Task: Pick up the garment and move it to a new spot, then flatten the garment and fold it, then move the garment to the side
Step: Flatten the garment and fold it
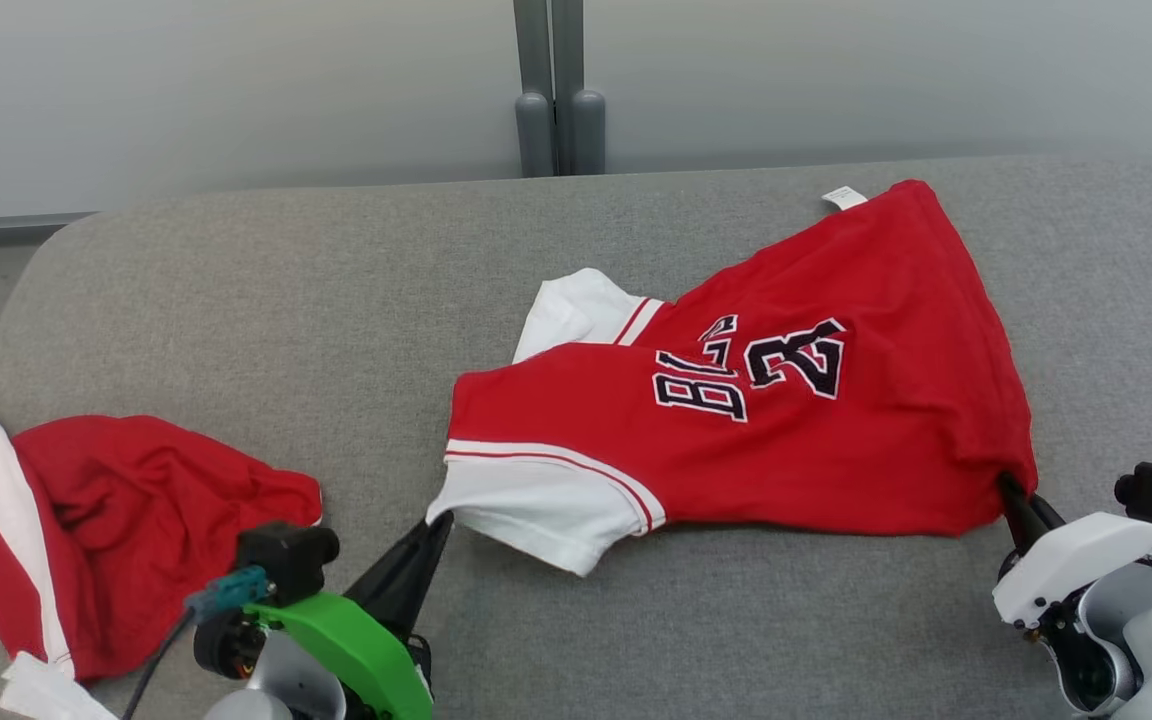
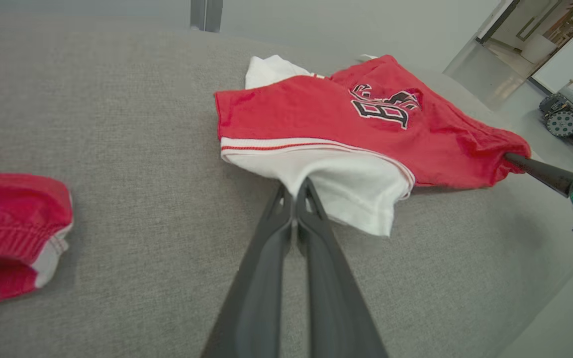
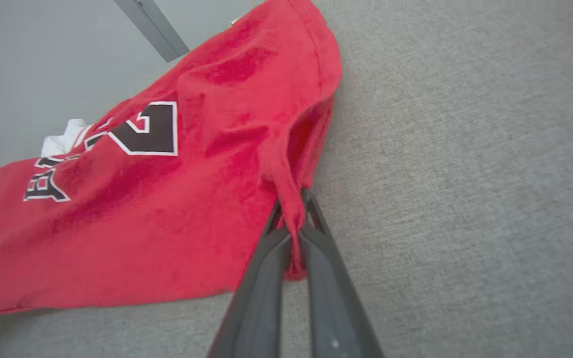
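Observation:
The garment [image 1: 816, 460] is a red jersey with white sleeves and dark lettering, lying spread on the grey cloth-covered table [image 1: 236, 300]. My left gripper [image 1: 441, 520] is shut on the edge of its near white sleeve [image 2: 346, 184]; in the left wrist view the gripper [image 2: 299, 186] has both fingers pressed together on the white cloth. My right gripper [image 1: 1004, 482] is shut on the jersey's near right red corner. The right wrist view shows that gripper [image 3: 291, 199] with a fold of red cloth [image 3: 167, 209] pinched between its fingers. My right gripper's fingers [image 2: 530, 166] also appear in the left wrist view.
A second red and white garment [image 1: 126, 520] lies crumpled at the table's near left corner, close to my left arm. A grey post [image 1: 558, 100] stands behind the table's far edge. Bare grey surface lies between the two garments.

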Robot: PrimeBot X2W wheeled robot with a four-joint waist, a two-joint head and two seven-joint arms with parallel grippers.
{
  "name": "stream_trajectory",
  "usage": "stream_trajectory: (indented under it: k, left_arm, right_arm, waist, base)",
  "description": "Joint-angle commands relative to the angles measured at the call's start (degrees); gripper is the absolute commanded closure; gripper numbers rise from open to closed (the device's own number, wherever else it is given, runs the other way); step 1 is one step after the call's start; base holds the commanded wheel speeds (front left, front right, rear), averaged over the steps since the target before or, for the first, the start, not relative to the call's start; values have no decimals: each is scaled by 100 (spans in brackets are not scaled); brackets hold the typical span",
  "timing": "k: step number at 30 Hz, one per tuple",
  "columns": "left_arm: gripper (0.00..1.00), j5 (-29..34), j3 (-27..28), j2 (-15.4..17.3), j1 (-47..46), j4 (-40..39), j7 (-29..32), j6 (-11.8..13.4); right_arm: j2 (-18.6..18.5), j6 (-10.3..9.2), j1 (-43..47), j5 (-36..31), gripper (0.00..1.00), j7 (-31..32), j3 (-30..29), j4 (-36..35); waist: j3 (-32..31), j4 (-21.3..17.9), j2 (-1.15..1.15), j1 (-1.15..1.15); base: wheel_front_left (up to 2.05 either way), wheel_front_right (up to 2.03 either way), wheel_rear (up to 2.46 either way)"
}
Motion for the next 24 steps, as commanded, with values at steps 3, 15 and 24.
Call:
stream_trajectory:
  k: [3, 15, 24]
  left_arm:
    - [100, 83, 176, 222, -56, -478, -75, 97]
    - [100, 68, 429, 827, -2447, -425, 831, -102]
    - [100, -66, -43, 1142, -5541, 849, 1297, -164]
  right_arm:
    - [-93, 3, 57, 239, 100, 29, 70, -478]
    - [-161, 3, -1757, 462, 100, 192, 134, -1440]
    - [107, 3, -4505, 479, 100, 281, 173, -956]
  waist:
    - [31, -31, 0, 0]
    - [1114, -113, 0, 0]
    - [2450, -270, 0, 0]
  base:
    - [0, 0, 0]
    - [0, 0, 0]
    - [0, 0, 0]
